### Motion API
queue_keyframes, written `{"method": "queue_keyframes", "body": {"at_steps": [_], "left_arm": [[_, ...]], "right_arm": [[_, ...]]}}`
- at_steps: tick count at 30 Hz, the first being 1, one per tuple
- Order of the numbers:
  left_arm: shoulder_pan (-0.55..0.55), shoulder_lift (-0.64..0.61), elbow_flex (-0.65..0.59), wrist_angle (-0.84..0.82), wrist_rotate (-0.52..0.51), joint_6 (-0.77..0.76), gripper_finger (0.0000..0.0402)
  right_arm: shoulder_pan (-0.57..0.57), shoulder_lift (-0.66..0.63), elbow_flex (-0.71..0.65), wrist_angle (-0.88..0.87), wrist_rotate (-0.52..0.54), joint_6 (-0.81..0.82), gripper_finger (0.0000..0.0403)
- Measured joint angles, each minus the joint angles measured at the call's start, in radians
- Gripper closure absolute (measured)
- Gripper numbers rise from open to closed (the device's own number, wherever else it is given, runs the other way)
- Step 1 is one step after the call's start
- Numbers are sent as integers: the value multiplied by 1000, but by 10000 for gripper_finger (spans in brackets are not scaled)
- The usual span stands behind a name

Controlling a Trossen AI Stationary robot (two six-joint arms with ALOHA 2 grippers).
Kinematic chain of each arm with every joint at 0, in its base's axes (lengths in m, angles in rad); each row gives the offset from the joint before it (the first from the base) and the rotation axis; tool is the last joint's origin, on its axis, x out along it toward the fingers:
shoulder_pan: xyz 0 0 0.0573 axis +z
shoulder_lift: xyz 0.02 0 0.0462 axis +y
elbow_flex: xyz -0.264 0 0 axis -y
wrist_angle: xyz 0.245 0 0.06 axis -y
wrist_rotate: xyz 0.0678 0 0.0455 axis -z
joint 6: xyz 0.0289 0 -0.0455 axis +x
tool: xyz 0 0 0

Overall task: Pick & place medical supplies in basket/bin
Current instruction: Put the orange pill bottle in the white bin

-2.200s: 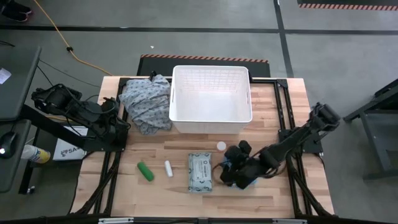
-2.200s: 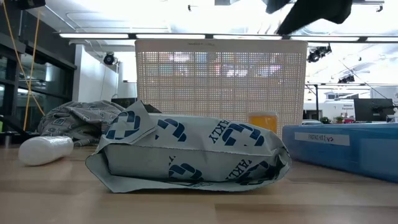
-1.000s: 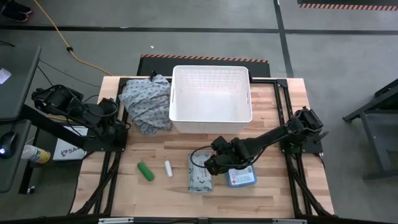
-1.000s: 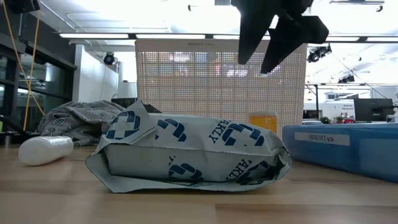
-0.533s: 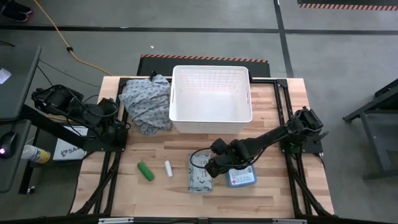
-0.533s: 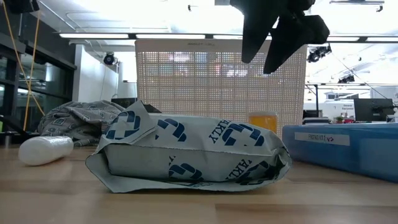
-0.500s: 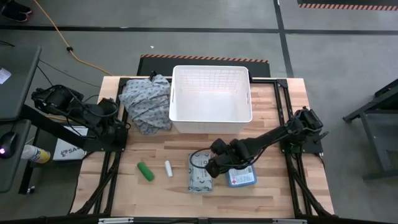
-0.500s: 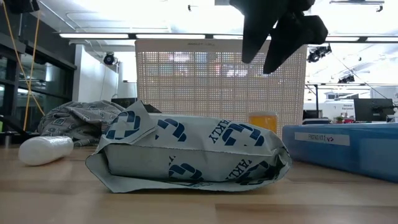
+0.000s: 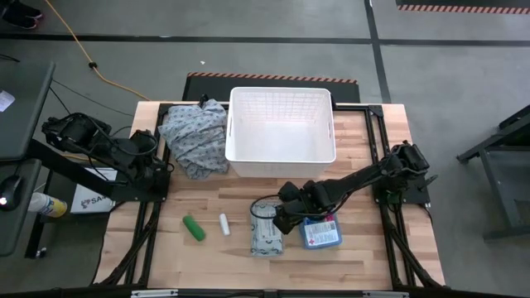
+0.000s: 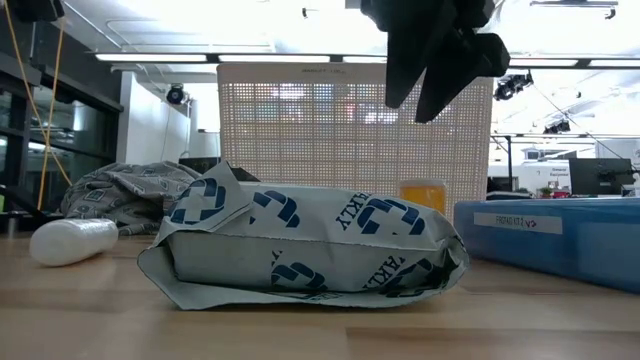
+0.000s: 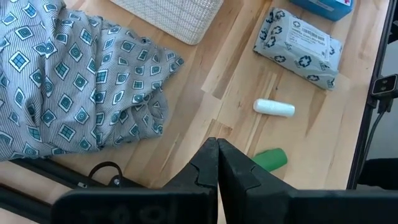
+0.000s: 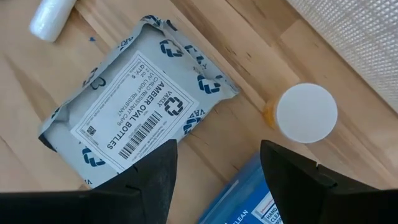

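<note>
Orange bottle, white-capped, is largely masked in the high view by the right arm; in the low view only a strip of its amber body shows behind the grey pack. The blue box is cut off at the edge of the right wrist view, and its print is too small to be read from above. The box is partly overlapped by the right arm in the high view.

The surface is a pale wooden table on a dark frame, set on a grey floor crossed by an orange cable. Beyond the table, ceiling lights and glazed partitions are seen in the low view.

The basket stands at the far middle of the table; nothing is seen inside it. A patterned cloth is heaped against its left side.

In front of the basket, from left to right, lie the green tube, the white tube, the grey pack and the box, all outside the basket.

The right gripper is held above the pack's far end, its jaws parted and empty; bare table and the box's corner are framed between its fingers in the right wrist view. The left gripper is parked at the table's left edge, jaws closed on nothing.
</note>
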Motion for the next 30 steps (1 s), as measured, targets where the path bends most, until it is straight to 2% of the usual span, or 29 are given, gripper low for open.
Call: {"method": "queue_keyframes", "body": {"at_steps": [12, 26, 30], "left_arm": [[0, 0, 0, 0, -1, 0, 362], [0, 0, 0, 0, -1, 0, 362], [0, 0, 0, 0, -1, 0, 362]], "right_arm": [[-55, 0, 0, -68, -74, 98, 183], [-90, 0, 0, -85, -71, 72, 183], [-90, 0, 0, -85, -105, 45, 183]]}}
